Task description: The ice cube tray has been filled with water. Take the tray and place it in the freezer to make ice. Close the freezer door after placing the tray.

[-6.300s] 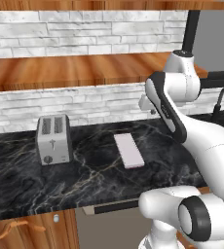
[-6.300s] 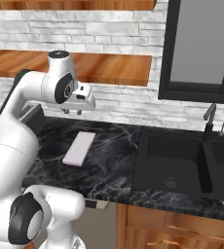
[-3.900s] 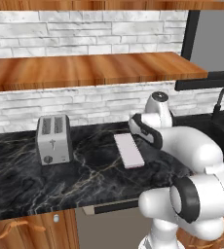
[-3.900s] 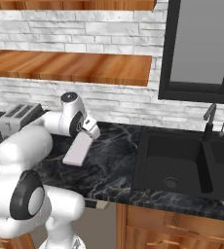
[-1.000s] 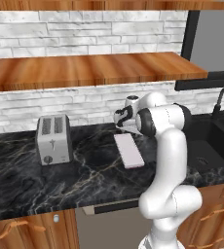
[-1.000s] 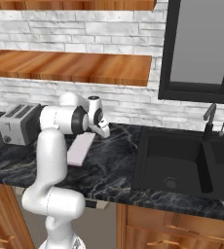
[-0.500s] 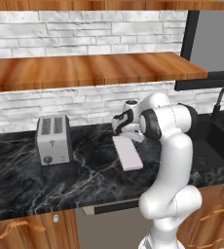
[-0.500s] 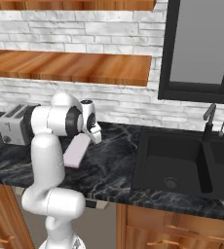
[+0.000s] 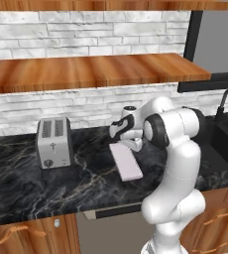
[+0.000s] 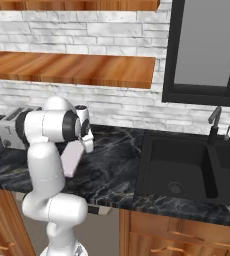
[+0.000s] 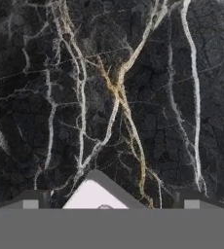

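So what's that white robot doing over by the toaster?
The white robot arm has lowered its gripper right over the far end of the ice cube tray, which lies flat on the black marble counter beside the silver toaster. Its jaws are open, so it isn't holding the tray yet. In the hand view a corner of the tray sits between the finger tips.
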Robot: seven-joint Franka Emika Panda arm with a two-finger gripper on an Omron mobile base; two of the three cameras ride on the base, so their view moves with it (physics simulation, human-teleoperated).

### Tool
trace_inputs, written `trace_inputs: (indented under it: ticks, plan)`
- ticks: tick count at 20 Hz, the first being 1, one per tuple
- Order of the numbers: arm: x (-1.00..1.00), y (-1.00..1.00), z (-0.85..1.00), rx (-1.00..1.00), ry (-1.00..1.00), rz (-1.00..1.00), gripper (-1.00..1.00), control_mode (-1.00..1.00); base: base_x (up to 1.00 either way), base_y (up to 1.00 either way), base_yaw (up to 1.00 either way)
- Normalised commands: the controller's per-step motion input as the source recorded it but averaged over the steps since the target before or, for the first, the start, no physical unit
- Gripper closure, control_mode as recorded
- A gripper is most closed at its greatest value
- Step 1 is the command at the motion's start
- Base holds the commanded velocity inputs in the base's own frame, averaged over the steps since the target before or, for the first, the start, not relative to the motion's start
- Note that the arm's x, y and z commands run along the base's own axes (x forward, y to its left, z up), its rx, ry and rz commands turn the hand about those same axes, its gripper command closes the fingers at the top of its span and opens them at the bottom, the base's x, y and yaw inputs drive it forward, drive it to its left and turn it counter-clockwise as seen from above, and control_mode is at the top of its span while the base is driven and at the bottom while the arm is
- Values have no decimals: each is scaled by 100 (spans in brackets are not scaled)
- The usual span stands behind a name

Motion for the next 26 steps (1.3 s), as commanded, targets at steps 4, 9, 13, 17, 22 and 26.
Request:
trace_inputs:
  ticks: [4,9,13,17,22,26]
  plan:
    - [-81,47,-17,6,0,-13,-100,-100,0,0,0]
    - [-90,41,-13,4,0,-12,-100,-100,0,0,0]
    - [-89,36,-8,3,0,-12,-100,-100,0,0,0]
    - [-79,29,-2,2,0,-11,-100,-100,0,0,0]
    - [-22,5,14,0,0,-8,-100,-100,0,0,0]
    - [0,-10,52,0,0,-7,-100,-100,0,0,0]
